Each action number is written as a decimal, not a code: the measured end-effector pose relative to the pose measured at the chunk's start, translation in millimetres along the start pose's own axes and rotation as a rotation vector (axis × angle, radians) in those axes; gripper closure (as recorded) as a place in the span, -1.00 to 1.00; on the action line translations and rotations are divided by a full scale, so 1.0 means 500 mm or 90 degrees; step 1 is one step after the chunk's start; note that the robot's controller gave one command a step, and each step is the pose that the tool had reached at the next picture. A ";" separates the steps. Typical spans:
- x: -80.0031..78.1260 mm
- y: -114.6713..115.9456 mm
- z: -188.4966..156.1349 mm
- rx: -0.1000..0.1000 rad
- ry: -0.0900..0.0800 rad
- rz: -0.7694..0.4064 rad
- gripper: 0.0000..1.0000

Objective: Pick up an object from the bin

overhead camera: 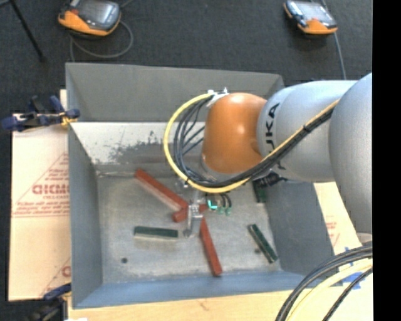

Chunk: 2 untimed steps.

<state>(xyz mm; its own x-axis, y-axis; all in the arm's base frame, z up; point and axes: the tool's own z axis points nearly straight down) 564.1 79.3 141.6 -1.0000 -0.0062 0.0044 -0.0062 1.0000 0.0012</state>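
We're at the grasp: the tool (192,221) is low in the middle of the bin (84,207), at the near end of the slanting red stick (160,189), with a second red stick (210,249) just nearer. Spread or pinching, we cannot tell. Next, we reckon: clamp one stick alone and lift clear.

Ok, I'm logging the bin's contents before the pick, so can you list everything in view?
Red sticks: 2, brownish red; one slanting across the bin floor's middle, one running toward the near wall.
Short red piece: 1, red, beside the end effector; possibly the slanting stick's end.
Green bars: 3, dark green; one flat at the view's near left, one slanted at near right, one partly hidden beneath the arm.
Bin: 1, grey metal.
Devices: 2, orange and black, on the dark floor beyond the bin.
Arm: 1, grey with orange cover, from the view's right.
End effector: 1, low between the two red sticks.
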 end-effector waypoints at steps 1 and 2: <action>-0.078 -0.131 0.148 0.002 -0.002 -0.023 -1.00; -0.084 -0.122 0.134 0.000 -0.010 -0.025 1.00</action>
<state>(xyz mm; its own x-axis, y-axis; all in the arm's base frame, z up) 606.0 18.5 74.3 -0.9989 -0.0455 -0.0111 -0.0455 0.9990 0.0006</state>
